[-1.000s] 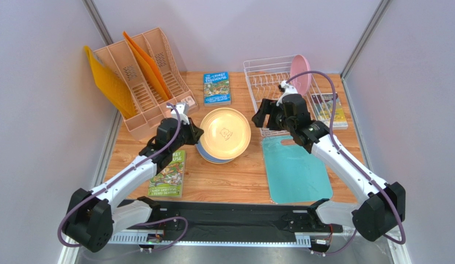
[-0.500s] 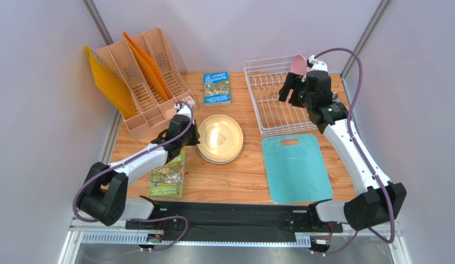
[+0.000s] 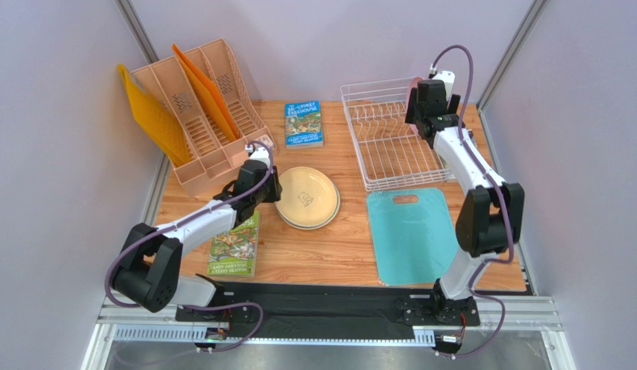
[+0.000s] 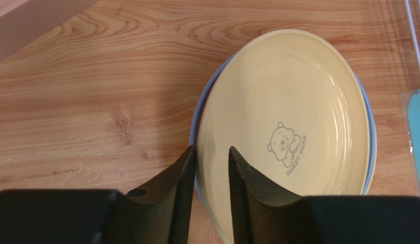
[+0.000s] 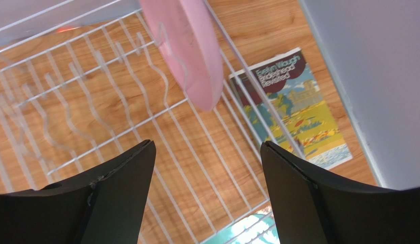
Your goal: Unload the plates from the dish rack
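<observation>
A cream-yellow plate [image 3: 308,197] with a bear mark lies flat on top of a stack on the table. A light blue plate [image 4: 370,127] shows as a rim under it. My left gripper [image 3: 269,185] is opening at the yellow plate's left rim [image 4: 211,149], one finger on each side of it. A pink plate [image 5: 189,48] stands upright in the far right corner of the white wire dish rack [image 3: 383,146]. My right gripper [image 5: 208,144] is wide open and empty above the rack floor, just short of the pink plate [image 3: 412,89].
A teal cutting board [image 3: 414,235] lies in front of the rack. A book [image 5: 293,112] lies right of the rack. A peach organizer [image 3: 198,116] with orange folders stands back left. Books lie at the back centre [image 3: 303,123] and front left [image 3: 235,245].
My left gripper has lowered the tilted yellow plate flat onto the stack. My right arm has swung from the rack's front to its far right corner, towards the pink plate.
</observation>
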Robot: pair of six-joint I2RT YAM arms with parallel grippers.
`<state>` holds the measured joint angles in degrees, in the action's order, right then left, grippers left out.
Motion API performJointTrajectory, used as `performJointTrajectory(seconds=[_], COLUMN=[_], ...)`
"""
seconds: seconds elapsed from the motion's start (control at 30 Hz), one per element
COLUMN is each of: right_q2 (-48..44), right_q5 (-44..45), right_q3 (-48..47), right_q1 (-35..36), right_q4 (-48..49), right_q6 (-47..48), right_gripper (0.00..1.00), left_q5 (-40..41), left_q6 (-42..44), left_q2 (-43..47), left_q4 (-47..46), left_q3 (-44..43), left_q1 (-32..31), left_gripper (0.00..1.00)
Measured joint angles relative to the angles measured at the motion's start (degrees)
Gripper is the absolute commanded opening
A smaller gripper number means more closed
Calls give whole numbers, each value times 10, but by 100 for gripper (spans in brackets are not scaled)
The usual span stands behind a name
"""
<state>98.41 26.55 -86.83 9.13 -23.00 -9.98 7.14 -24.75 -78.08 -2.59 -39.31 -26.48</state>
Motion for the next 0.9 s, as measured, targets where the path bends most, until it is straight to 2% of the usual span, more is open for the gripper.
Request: performJointTrajectory(seconds=[0.07,0.1,0.13,0.27,0.4,0.43,0.47,0.6,0.67,0.7,0.77,0.9], right_q2=[56,82,103,196,269,282,290,315,317,317,317,317], right_q5=[24,36,44,72,97,102,107,131,139,141,147,155], right_q3=[-50,-77,-103,-220,-310,-321,-326,-327,-327,-327,-327,-327], right_q1=[-7,-10,-11,-10,-10,-10,-10,-10,-10,-10,-11,-11], right_q4=[6,12,15,28,31,33,33,35,35,34,35,31], right_q6=[22,33,42,97,146,156,164,193,206,212,225,251], right_gripper=[80,80,79,75,51,50,47,24,23,11,3,0], left_q5=[-1,-1,-2,-1,1,0,0,0,0,0,0,0], left_q6=[3,5,5,13,21,22,23,28,30,31,32,33], left_q2=[1,3,7,31,61,67,73,96,103,104,105,105], left_q4=[0,1,0,1,3,3,3,5,5,5,6,7], left_q3=[0,0,0,0,0,0,0,0,0,0,0,0], left_q1=[0,0,0,0,0,0,0,0,0,0,0,0], left_gripper=[57,58,64,65,65,65,65,65,65,65,65,65])
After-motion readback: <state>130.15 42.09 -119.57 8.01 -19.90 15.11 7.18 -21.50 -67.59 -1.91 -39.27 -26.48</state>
